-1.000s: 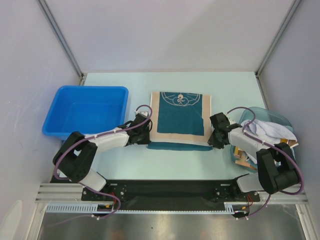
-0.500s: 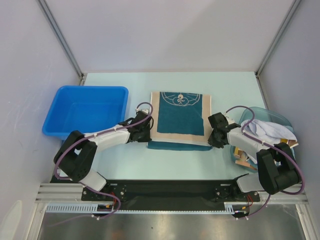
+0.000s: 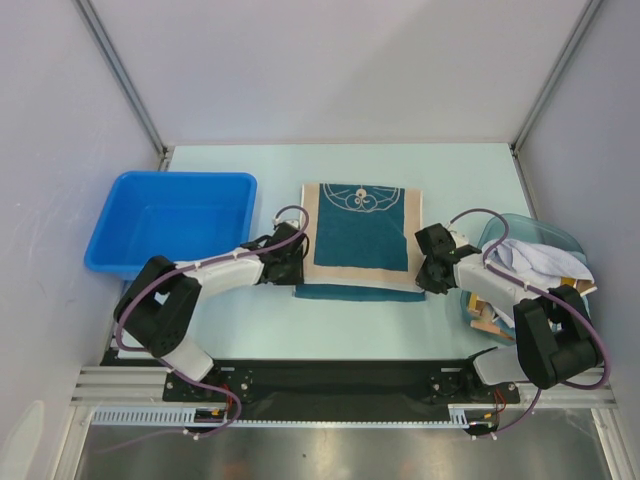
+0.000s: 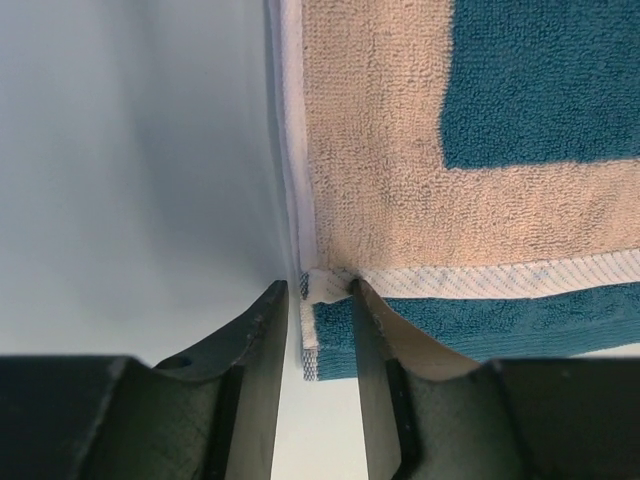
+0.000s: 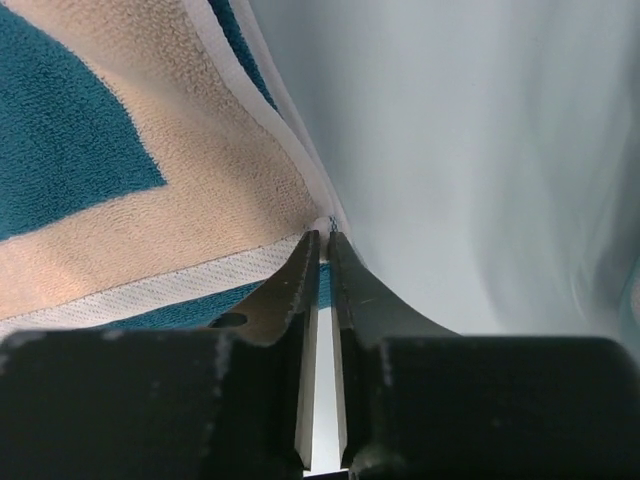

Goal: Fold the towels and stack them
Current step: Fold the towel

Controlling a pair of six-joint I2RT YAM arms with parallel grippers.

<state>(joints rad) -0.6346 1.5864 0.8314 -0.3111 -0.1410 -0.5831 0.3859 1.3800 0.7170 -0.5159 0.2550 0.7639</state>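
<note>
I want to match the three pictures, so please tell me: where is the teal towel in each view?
Top external: teal towel in the middle of the picture.
Left wrist: towel fills the upper right.
Right wrist: towel fills the upper left.
Shared landmark: its teal lower layer, peeking out at the near side.

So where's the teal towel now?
Top view: the teal towel lies mid-table, between the blue bin on the left and the clear bowl on the right.

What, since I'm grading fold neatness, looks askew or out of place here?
The teal towel is folded unevenly: its lower layer sticks out as a strip along the near edge, past the tan border. At right, a pale towel lies crumpled over the clear bin.
</note>
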